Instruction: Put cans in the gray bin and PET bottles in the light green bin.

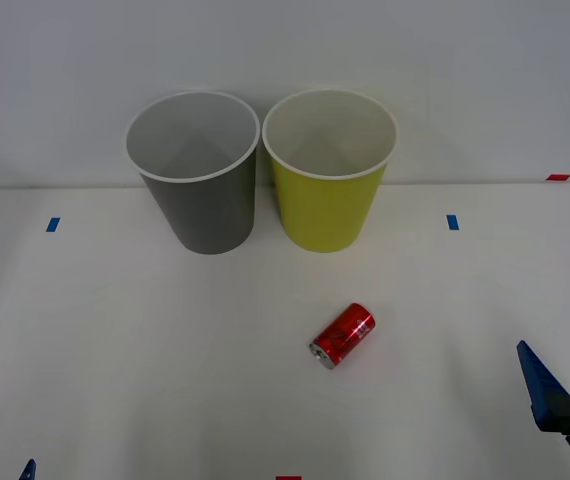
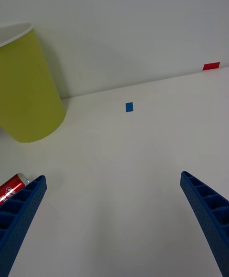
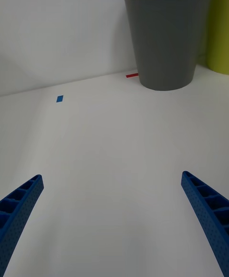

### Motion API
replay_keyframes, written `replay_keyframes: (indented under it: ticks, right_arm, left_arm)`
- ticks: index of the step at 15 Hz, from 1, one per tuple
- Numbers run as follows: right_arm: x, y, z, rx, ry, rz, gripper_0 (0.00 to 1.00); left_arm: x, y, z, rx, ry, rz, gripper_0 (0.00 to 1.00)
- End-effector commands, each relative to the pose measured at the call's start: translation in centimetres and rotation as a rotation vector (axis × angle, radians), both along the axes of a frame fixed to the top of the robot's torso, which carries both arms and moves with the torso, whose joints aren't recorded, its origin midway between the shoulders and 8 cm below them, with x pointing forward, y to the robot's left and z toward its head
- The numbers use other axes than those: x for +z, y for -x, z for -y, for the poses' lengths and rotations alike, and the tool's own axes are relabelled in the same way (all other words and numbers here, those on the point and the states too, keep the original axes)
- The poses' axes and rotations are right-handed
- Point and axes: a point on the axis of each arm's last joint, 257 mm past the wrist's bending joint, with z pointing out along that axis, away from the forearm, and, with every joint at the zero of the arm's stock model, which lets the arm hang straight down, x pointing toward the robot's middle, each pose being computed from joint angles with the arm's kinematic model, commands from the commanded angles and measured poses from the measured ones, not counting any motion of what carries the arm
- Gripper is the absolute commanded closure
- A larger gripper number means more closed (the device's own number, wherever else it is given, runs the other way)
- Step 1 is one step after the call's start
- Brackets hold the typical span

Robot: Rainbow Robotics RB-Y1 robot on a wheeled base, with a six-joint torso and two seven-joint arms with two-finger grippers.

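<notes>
- Two blue ribbed fingers of the right gripper stand spread wide apart in the right wrist view, with bare table between them and nothing held.
- One of those fingers rises at the lower right of the front view, high over the white table and well to the right of the can.
- Both fingers of the left gripper are likewise spread wide in the left wrist view and hold nothing; a blue tip of it peeps in at the lower left corner of the front view.
- Lying on its side just right of centre in the front view is the small red can, its silver end turned toward the lower left; it touches neither bin nor gripper.
- In the right wrist view the can shows beside one right finger, partly hidden behind it.
- Standing upright at the upper centre of the front view, the light green bin is right next to the gray bin, which is on its left; I cannot tell whether they touch.
- Small blue tape marks lie at the left and right of the table, and a red mark sits at its far right edge.
</notes>
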Motion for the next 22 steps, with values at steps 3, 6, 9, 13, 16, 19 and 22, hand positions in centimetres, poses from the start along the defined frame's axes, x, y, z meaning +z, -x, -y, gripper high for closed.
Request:
replay_keyframes:
  ticks: [3,6,9,13,16,19,22]
  right_arm:
    - [-0.7,-0.2,0.5,-0.046,0.025,-0.170,0.07]
    - [-3.8,0.6,2.7,-0.168,0.036,-0.359,0.11]
    - [-4.3,-0.6,2.5,-0.240,-0.077,-0.406,0.17]
    - [-5.3,-1.2,2.7,-0.349,-0.195,-0.518,0.21]
    - [-5.8,-1.1,2.5,-0.402,-0.249,-0.627,0.22]
    - [-5.9,-0.8,1.0,-0.424,-0.347,-0.718,0.22]
    - [-4.8,-1.4,-2.5,-0.358,-0.431,-0.798,0.22]
  left_arm:
    - [0.0,0.0,0.0,0.000,0.000,0.000,0.00]
    - [0.0,0.0,0.0,0.000,0.000,0.000,0.00]
    - [0.0,0.0,0.0,0.000,0.000,0.000,0.00]
    - [0.0,0.0,0.0,0.000,0.000,0.000,0.00]
    - [0.0,0.0,0.0,0.000,0.000,0.000,0.00]
    - [0.0,0.0,0.0,0.000,0.000,0.000,0.00]
    - [0.0,0.0,0.0,0.000,0.000,0.000,0.00]
